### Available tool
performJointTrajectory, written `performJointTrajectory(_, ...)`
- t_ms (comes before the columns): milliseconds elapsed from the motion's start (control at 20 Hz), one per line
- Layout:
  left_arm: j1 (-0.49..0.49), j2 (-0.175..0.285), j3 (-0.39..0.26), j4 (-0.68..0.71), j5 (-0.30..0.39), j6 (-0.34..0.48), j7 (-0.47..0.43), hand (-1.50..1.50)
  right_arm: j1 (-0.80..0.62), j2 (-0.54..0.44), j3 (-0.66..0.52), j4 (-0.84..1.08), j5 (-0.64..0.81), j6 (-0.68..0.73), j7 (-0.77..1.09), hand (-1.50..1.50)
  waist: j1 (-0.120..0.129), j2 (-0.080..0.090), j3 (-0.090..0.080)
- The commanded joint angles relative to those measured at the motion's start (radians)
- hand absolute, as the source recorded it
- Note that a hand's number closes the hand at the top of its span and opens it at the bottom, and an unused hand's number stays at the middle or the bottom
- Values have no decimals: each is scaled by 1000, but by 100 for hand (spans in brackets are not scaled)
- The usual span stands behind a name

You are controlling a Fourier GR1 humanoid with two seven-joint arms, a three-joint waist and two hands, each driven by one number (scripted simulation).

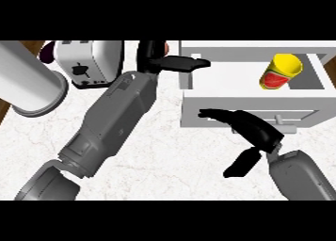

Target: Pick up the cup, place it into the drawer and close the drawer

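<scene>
1. The drawer (302, 101) stands pulled out over the right side of the white marble counter (170, 160), its inside open to view.
2. The cup (281, 71), yellow with a red band, is inside the drawer, toward its right side. It looks tipped rather than upright, though I cannot be sure from this angle. No hand touches it.
3. The right hand (257, 132) is at the drawer's front panel. Its fingers (215, 113) stretch out leftward along the panel, and its thumb hangs down, spread wide away from them. It holds nothing. The drawer's small handle (286, 124) shows just to the right of the hand.
4. The left hand (156, 56) is near the top of the view at the end of a long grey forearm that crosses the counter on a slant. Its thumb points right and reaches the drawer's left wall; it grasps nothing.
5. A toaster (90, 61) stands at the upper left, just beside the left forearm.
6. A large white cylinder (24, 80) sits further left, near the counter's edge.
</scene>
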Motion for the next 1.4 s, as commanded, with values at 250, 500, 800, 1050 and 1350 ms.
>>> performJointTrajectory(250, 114, 76, 11, -104, 5, -78, 8, -150, -214, 92, 17, 589, 197, -172, -198, 150, 71, 1, 1)
performJointTrajectory(500, 196, 112, 4, -170, 13, -135, 21, -150, -328, 38, -111, 775, 148, -230, -396, 150, 104, 9, 3)
performJointTrajectory(800, 266, 147, -10, -227, 8, -166, 32, -150, -514, -23, -244, 934, 100, -265, -424, 150, 141, 17, 4)
performJointTrajectory(1050, 269, 153, -14, -260, 13, -164, 66, -150, -591, -64, -303, 1004, 76, -288, -408, 150, 163, 25, 5)
performJointTrajectory(1350, 309, 188, -26, -292, 14, -231, 73, -150, -614, -109, -351, 986, 23, -247, -378, 150, 200, 29, 4)
